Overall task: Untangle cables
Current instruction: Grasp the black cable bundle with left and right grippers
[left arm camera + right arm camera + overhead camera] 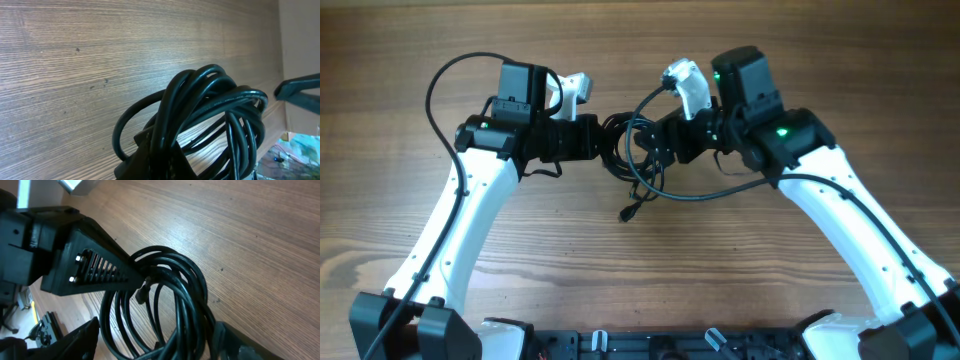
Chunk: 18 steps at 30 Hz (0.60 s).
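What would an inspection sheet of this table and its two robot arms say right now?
Surface: wooden table, grain showing.
Job's things: cables in one looped black bundle between the arms; one plug end hangs above the table.
Clutter: nothing seen.
Grippers: left gripper shut on the bundle; right gripper open, fingers either side of it.
Cables: thick arm wire loops beside the left arm.
Surroundings: blurred items past the table edge, unidentifiable.

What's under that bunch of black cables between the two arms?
Only wooden table, seen through the loops of the cables. One plug end trails off the bundle. Whatever lies right beneath the thick strands is hidden.
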{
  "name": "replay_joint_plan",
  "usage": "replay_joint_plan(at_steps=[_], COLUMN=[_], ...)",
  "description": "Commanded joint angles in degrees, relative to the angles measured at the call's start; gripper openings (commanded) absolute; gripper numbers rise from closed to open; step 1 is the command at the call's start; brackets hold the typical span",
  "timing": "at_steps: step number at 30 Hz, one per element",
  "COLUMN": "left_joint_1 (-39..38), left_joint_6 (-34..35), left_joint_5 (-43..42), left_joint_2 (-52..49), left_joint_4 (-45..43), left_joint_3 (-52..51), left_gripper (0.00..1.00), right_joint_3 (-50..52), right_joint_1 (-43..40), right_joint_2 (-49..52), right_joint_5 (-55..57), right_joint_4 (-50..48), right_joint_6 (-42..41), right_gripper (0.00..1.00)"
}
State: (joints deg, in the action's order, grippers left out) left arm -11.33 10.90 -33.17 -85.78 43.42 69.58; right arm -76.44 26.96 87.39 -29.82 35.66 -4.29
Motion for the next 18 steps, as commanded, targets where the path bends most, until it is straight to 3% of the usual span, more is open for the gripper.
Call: replay_joint_plan(at_steps=[1, 8, 18], left_joint_1=[0.2, 0.2, 0.2], left_joint_6=[1.6, 2.6, 4.8], left_joint_5=[0.0, 0.0, 0.0], left_joint_2=[0.3, 0.3, 0.3], left_joint_4=[-0.3, -0.4, -0.3], left_joint_3=[0.1, 0.1, 0.1], left_gripper=[0.04, 0.04, 0.04], right_joint_3=[0.1, 0.1, 0.1], right_joint_1=[0.2, 0.2, 0.3], right_joint_2=[2.6, 3.2, 3.2], right_joint_5=[3.3, 3.5, 5.1], right_joint_4=[-1.0, -2.0, -7.0], right_joint_6=[-1.7, -5.0, -6.1], right_gripper=[0.72, 0.64, 0.63])
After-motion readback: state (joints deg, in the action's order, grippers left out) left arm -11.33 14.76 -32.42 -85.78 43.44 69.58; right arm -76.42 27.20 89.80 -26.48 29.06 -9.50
